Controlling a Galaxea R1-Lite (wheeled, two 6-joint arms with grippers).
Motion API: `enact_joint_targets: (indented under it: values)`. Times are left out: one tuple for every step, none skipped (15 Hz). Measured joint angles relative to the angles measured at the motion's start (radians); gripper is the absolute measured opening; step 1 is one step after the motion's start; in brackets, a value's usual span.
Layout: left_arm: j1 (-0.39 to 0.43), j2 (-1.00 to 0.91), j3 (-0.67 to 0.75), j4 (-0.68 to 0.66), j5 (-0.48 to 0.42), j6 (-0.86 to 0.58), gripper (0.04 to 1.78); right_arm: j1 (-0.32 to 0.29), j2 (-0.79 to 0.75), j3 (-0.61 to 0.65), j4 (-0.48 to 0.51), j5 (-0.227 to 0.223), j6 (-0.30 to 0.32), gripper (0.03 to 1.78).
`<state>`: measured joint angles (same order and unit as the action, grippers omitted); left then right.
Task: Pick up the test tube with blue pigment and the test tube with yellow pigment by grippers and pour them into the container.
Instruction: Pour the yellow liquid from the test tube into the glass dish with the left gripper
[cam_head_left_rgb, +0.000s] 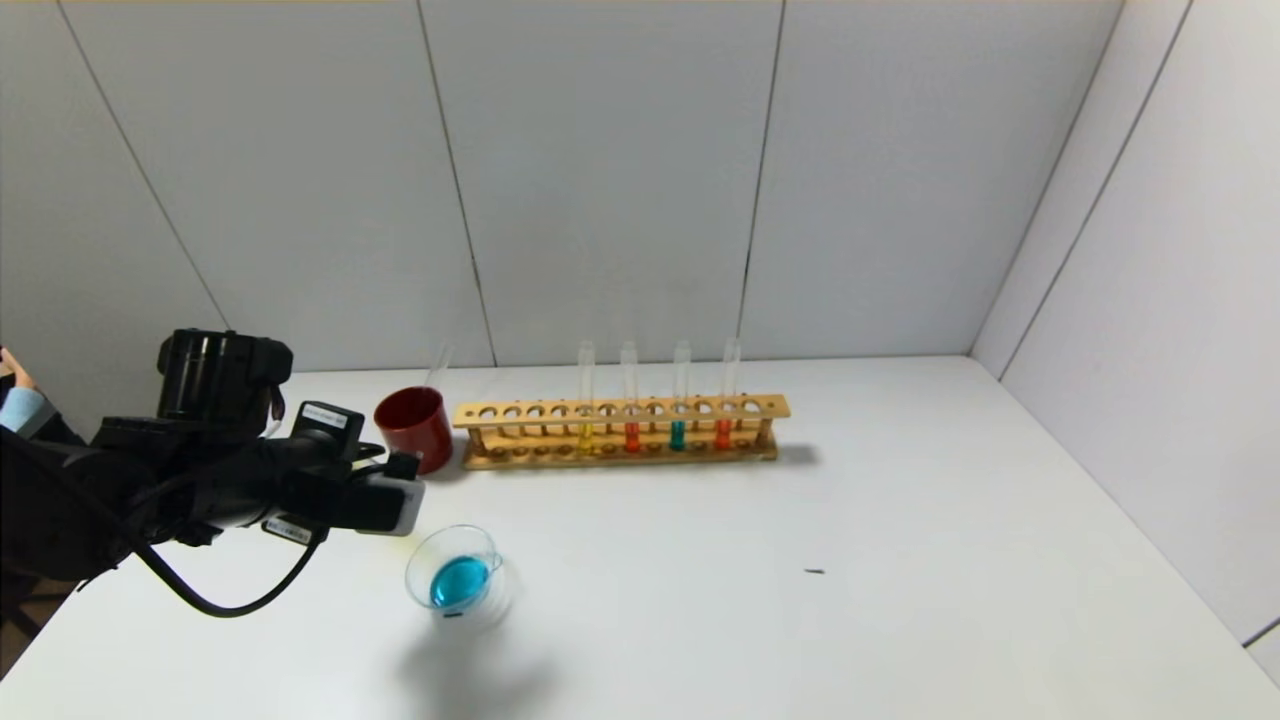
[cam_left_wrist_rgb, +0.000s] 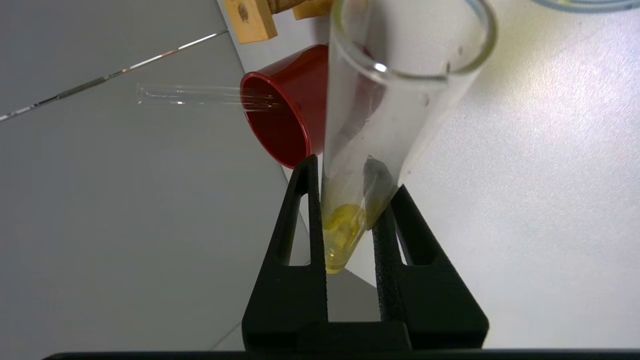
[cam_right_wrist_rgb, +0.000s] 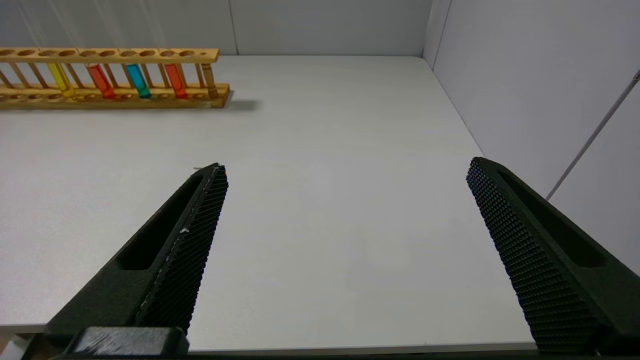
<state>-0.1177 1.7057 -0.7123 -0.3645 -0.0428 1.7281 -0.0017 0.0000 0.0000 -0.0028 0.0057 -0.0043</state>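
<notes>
Table (cam_head_left_rgb: 900, 520), white and walled by grey panels, carries a long wooden rack (cam_head_left_rgb: 620, 432) near the back. Four tubes stand upright in the rack's right half: from the left, a yellow tube (cam_head_left_rgb: 585, 400), an orange-red one (cam_head_left_rgb: 630, 400), a blue tube (cam_head_left_rgb: 679, 400) and another orange-red one (cam_head_left_rgb: 727, 400), each with liquid only at the bottom. A dark red cup (cam_head_left_rgb: 413, 428) sits just left of the rack with an empty clear tube (cam_head_left_rgb: 438, 366) leaning out of it. In front of the cup stands the dish (cam_head_left_rgb: 456, 577), holding a pool of blue liquid. The left gripper (cam_left_wrist_rgb: 345, 210), hanging just left of the dish, is clamped on a held tube (cam_left_wrist_rgb: 380, 120) that lies tilted, a little yellow liquid pooled at its rounded end between the fingers. The right gripper (cam_right_wrist_rgb: 345, 200) hangs over bare table near the front edge, fingers spread wide with nothing between them.
</notes>
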Motion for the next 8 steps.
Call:
enact_joint_targets:
  values:
    - [-0.003,0.006,-0.004,0.000,0.001,0.010,0.32,0.000,0.000,0.000,0.000,0.000,0.000,1.75]
    - [-0.005,0.011,-0.005,0.000,0.001,0.012,0.32,0.000,0.000,0.000,0.000,0.000,0.000,1.75]
    - [-0.007,0.014,-0.008,0.000,0.001,0.014,0.32,0.000,0.000,0.000,0.000,0.000,0.000,1.75]
    - [-0.007,0.019,-0.009,0.000,0.004,0.015,0.32,0.000,0.000,0.000,0.000,0.000,0.000,1.75]
    - [-0.007,0.024,-0.009,0.000,0.010,0.022,0.32,0.000,0.000,0.000,0.000,0.000,0.000,1.75]
    - [-0.007,0.026,-0.009,0.000,0.016,0.035,0.32,0.000,0.000,0.000,0.000,0.000,0.000,1.75]
    - [-0.008,0.029,-0.009,-0.001,0.026,0.055,0.32,0.000,0.000,0.000,0.000,0.000,0.000,1.75]
    - [-0.008,0.031,-0.010,-0.001,0.030,0.068,0.32,0.000,0.000,0.000,0.000,0.000,0.000,1.75]
